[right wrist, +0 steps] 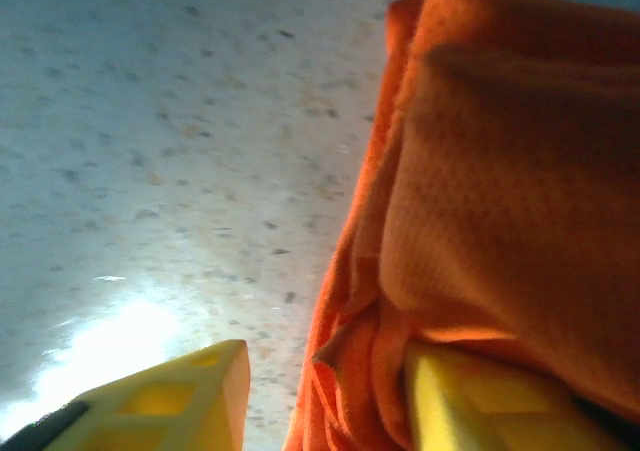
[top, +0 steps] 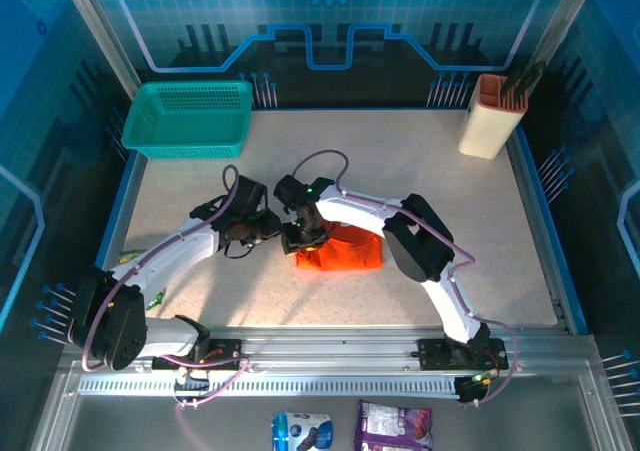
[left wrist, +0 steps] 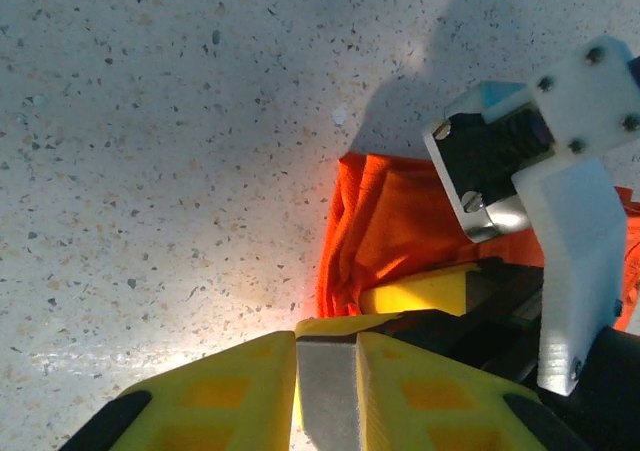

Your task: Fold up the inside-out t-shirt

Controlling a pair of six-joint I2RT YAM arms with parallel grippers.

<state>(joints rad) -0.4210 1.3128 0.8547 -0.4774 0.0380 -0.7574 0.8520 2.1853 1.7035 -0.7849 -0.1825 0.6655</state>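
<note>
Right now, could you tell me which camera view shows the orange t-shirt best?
The top external view: the t-shirt lies as a bundle mid-table, one end under the right gripper. The right wrist view gives a close-up of one bunched edge; the left wrist view, a patch behind that gripper.

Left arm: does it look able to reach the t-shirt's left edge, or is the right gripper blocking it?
Likely yes, but it's crowded. The left gripper sits just short of that edge of the t-shirt, bare table between. The right gripper is open at the same edge, straddling the cloth.
</note>
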